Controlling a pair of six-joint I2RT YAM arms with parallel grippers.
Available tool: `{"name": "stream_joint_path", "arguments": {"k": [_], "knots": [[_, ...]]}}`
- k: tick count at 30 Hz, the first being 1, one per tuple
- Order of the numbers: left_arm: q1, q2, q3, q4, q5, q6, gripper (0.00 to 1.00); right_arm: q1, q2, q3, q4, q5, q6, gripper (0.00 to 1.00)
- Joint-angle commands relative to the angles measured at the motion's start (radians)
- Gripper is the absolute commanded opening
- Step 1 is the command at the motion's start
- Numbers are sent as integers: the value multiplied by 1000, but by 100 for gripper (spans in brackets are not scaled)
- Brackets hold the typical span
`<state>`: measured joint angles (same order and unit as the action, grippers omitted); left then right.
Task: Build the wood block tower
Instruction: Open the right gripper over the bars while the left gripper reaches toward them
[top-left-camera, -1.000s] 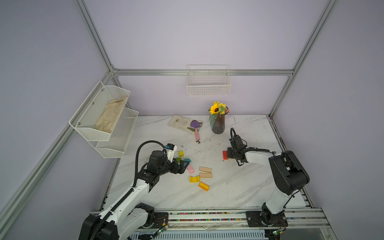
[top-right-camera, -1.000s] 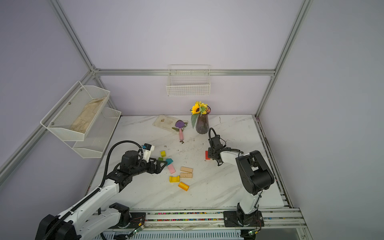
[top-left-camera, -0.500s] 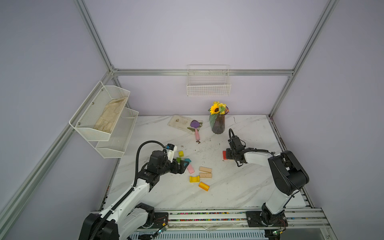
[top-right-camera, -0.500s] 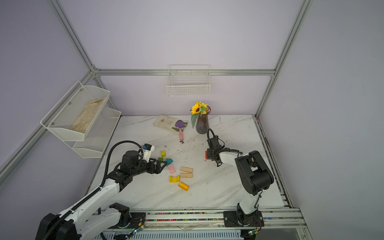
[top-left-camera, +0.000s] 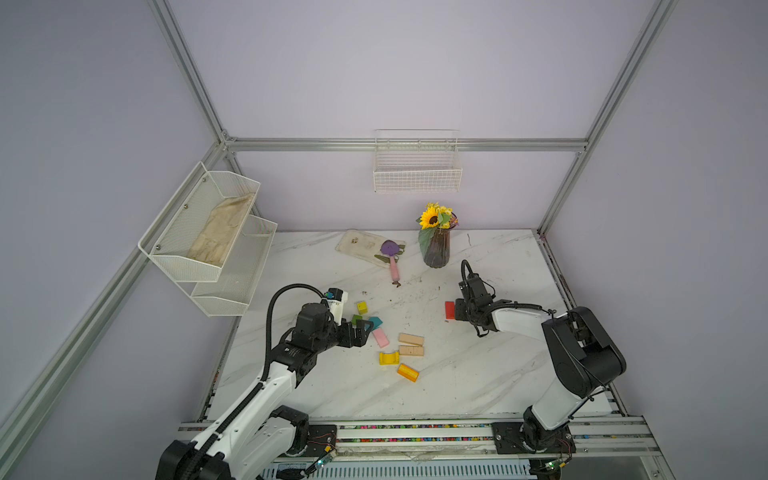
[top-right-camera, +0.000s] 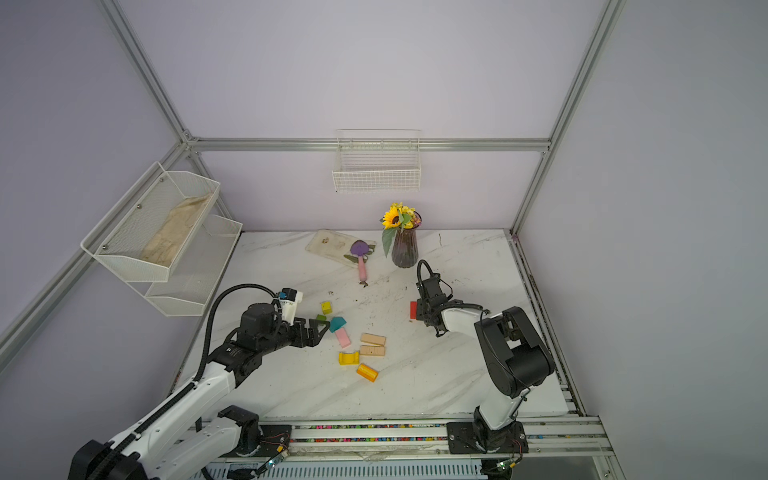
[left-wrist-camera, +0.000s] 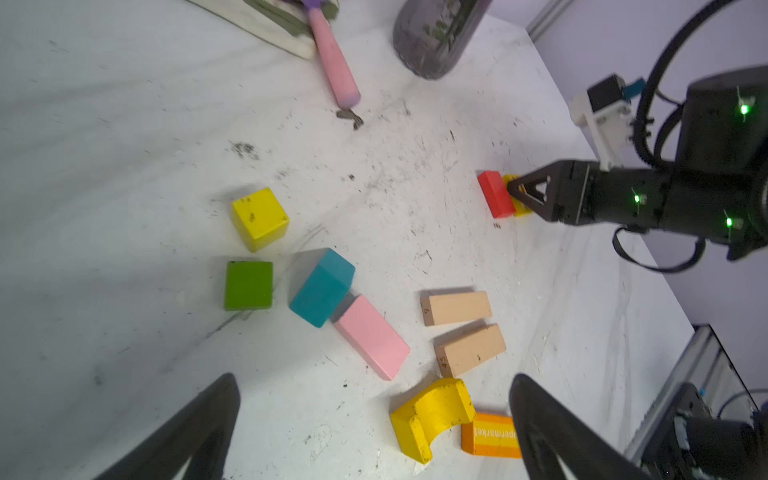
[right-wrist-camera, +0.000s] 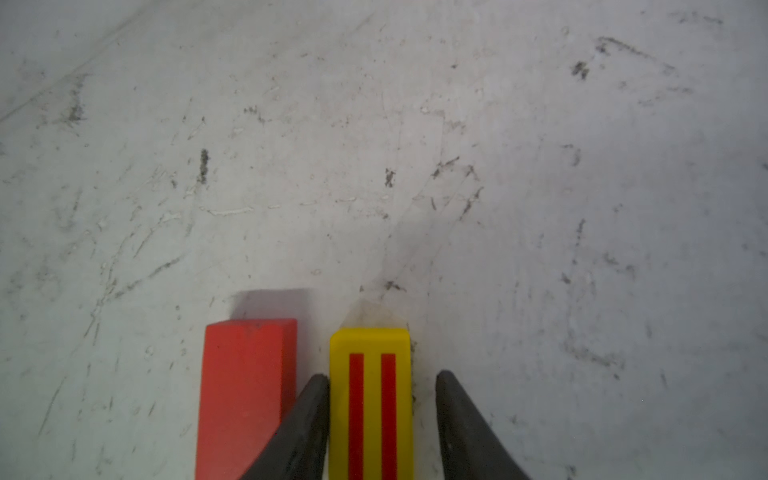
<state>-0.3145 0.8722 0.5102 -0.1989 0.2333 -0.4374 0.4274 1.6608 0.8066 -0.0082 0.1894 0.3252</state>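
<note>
Wood blocks (top-left-camera: 380, 337) loose, flat, unstacked; red block (top-left-camera: 449, 310) well apart.

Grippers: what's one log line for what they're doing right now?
left gripper open, near pink block | right gripper open around striped yellow block, red block beside it | stacking: none yet

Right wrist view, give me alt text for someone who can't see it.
A yellow block with two red stripes sits between two dark fingers, one touching it, the other slightly clear. A red block lies alongside on the scuffed white table.
</note>
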Motion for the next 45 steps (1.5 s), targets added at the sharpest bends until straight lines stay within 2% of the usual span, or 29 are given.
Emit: {"name": "stream_joint_path", "arguments": {"k": [1,3,6,11,13,16,19,20,24,31,37,45], "knots": [[11,-145,-45,123,-236,-191,100,5,-82,-59,66,25,8,45],[14,-165,-23,100,-256,-204,100,5,-122,-95,92,38,9,45],[14,-114,19,82,-213,-200,100,5,-163,-126,109,42,22,45],[9,73,59,166,-29,-212,100,5,-177,-128,57,88,80,42],[-33,161,88,228,40,-231,97,4,-187,-131,21,104,107,39],[-181,302,196,205,-74,-207,91,4,-212,-147,-10,110,137,36],[-306,477,343,158,-151,-176,76,5,-228,-156,-28,104,145,35],[-331,528,391,145,-159,-170,74,4,-228,-157,-32,101,145,35],[-421,781,609,80,-182,-142,74,4,-201,-139,-63,85,159,32],[-461,1033,877,-54,-261,-151,60,2,-154,-106,-92,83,165,29],[-472,1136,979,-110,-319,-151,55,-4,-88,-57,-113,82,158,28],[-479,1233,1071,-161,-347,-140,48,-15,-80,-52,-108,82,158,28]]}}
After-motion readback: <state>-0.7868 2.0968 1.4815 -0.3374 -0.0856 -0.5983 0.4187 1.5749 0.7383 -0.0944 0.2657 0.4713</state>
